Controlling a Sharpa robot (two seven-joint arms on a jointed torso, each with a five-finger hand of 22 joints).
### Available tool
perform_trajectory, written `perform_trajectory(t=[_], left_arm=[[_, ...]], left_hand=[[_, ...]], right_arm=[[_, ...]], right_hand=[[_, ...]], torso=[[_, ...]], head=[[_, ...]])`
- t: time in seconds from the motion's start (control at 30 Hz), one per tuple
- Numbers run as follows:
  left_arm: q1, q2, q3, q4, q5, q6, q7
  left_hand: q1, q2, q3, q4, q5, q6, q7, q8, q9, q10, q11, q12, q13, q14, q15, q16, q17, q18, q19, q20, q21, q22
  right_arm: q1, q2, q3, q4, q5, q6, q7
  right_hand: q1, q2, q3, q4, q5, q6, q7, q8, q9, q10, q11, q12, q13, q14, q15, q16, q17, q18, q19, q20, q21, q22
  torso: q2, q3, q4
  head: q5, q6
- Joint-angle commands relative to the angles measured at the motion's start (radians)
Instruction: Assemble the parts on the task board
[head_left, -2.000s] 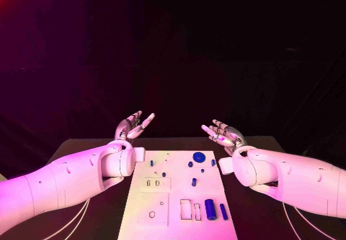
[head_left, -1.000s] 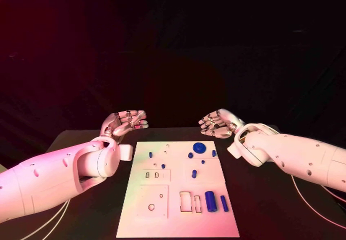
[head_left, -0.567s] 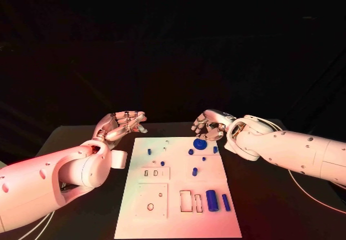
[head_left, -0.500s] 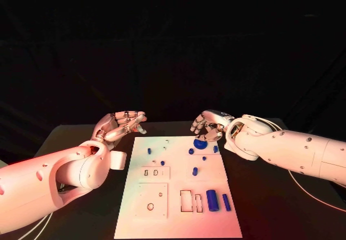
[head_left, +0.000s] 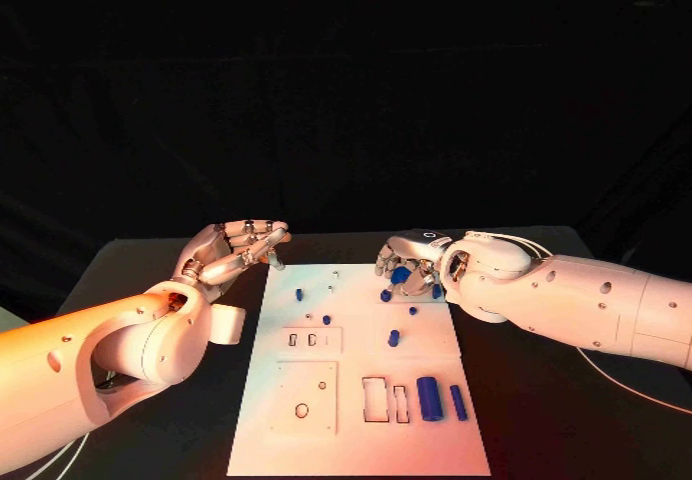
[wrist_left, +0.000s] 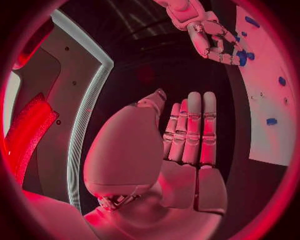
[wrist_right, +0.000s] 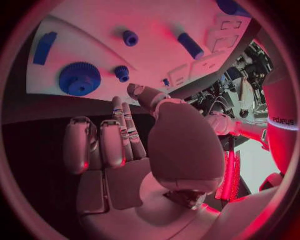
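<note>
Beside the task board's (head_left: 361, 400) far left corner, the left hand (head_left: 231, 252) hovers with fingers curled in, holding nothing. Over its far right end the right hand (head_left: 410, 265) (fingers curled too) hangs above a blue toothed disc (wrist_right: 79, 78), apparently not gripping it.

**Blue on white, against black**

The white task board (head_left: 353, 400) is lying on the black table (head_left: 534, 400), carrying blue parts: a ridged blue gear (wrist_right: 79, 78), a blue cylinder (head_left: 428, 397) and a slim blue peg (head_left: 457, 401). The silver left hand (head_left: 231, 253) and silver right hand (head_left: 411, 265) are extending from white arms.
</note>
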Motion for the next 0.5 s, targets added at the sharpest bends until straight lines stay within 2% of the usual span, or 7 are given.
perform_trajectory(t=[0.03,0.37,0.5], left_arm=[[0.002,0.000,0.002,0.000,-0.015,0.021,0.000],[0.003,-0.001,0.002,-0.009,-0.014,0.019,0.001],[0.003,-0.001,0.002,-0.010,-0.013,0.019,0.001]], left_hand=[[-0.006,-0.006,0.007,0.000,0.000,-0.002,-0.007,-0.003,0.001,0.007,-0.001,-0.006,0.002,-0.007,0.003,0.003,0.002,0.018,-0.006,0.000,0.004,0.001],[-0.008,-0.006,0.008,0.001,0.000,-0.002,-0.006,-0.004,0.002,0.006,-0.001,-0.007,0.002,-0.007,0.003,0.008,0.003,0.018,-0.009,0.000,0.013,0.007],[-0.008,-0.006,0.008,0.001,0.000,-0.002,-0.006,-0.004,0.002,0.006,-0.001,-0.007,0.002,-0.007,0.003,0.008,0.003,0.018,-0.009,0.000,0.013,0.007]], right_arm=[[0.001,-0.005,0.000,0.008,-0.059,0.056,-0.031],[-0.003,-0.008,0.000,0.021,-0.066,0.079,-0.039],[-0.004,-0.004,0.000,0.016,-0.068,0.083,-0.042]], right_hand=[[-0.011,0.002,-0.004,0.004,-0.004,-0.004,0.001,0.001,0.002,-0.009,-0.001,-0.002,-0.001,0.061,0.006,0.007,0.004,-0.014,0.008,0.001,0.009,0.006],[-0.016,0.003,-0.010,0.007,0.000,-0.003,0.001,0.002,0.007,-0.012,-0.001,-0.002,-0.001,0.061,0.006,0.014,0.008,-0.016,0.014,0.002,0.017,0.018],[-0.015,0.007,-0.009,0.009,0.005,0.001,0.000,0.005,0.010,-0.010,-0.002,-0.001,0.000,0.060,0.006,0.019,0.011,-0.017,0.017,0.003,0.021,0.025]], torso=[[0.005,0.0016,0.0020],[0.011,0.0026,0.0029],[0.012,0.0019,0.0037]], head=[[-0.001,-0.001],[-0.001,0.004],[-0.002,0.006]])
